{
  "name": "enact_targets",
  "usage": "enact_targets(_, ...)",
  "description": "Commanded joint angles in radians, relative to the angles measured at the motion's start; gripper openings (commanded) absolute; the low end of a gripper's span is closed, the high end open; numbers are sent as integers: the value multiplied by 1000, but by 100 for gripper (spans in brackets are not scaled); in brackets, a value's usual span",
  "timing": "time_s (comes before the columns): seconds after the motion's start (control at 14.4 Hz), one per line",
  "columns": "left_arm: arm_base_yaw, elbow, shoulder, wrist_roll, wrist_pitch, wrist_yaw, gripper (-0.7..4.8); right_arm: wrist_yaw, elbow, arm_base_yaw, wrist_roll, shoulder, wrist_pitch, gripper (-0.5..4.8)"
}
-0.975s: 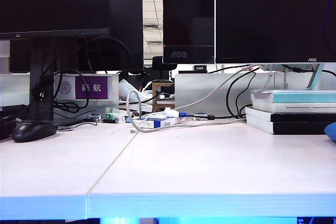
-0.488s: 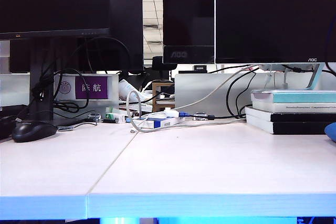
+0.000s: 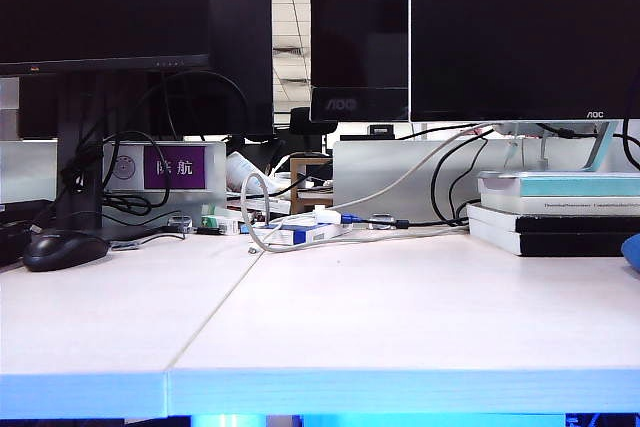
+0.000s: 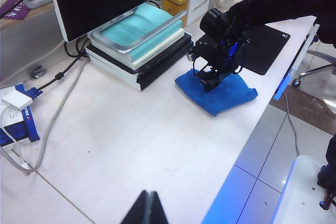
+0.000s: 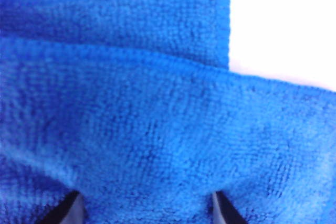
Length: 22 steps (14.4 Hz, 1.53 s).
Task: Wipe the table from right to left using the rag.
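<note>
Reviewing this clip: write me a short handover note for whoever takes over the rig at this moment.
Right gripper: down on the rag, jaws apart with their tips in the cloth; no closed grip visible.
Left gripper: shut, holding nothing, above the table away from the rag.
Rag: at the table's right end, beside the stack of books, near the front edge.
Done: rag reached.
Left: secure the rag, then wipe leftward across the table.
</note>
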Motion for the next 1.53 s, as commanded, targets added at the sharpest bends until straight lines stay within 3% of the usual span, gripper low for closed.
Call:
enact_targets(0.07,-1,5,6,4,13,-8,-5,84,-10,-56,-7,22,11,314)
enact_targets(0.42,-1,5,12,4,21,-8,-5,96,-10,-74,-69,22,37,292)
enact_targets(0.7,-1,5,11,4,21,-8,-5,81,-11,-74,-132,23,21,310)
enact_targets(0.77,-1,5,11,4,21,-8,-5,81,-11,-74,-132,23,18,258)
enact_targets(0.84,-1,5,11,4,20,-7,-5,81,-11,-76,-132,23,12,56)
enact_targets(0.91,-1,5,11,3,20,-7,-5,81,-11,-76,-132,23,1,-1)
enact_targets(1.11,-1,5,11,3,20,-7,-5,78,-10,-76,-129,23,0,-1)
enact_targets(1.25,-1,5,11,3,19,-7,-5,15,-10,-75,-84,23,-1,-1)
enact_targets(1.53,-2,5,11,3,20,-6,-5,1,-10,23,-63,23,-18,-1)
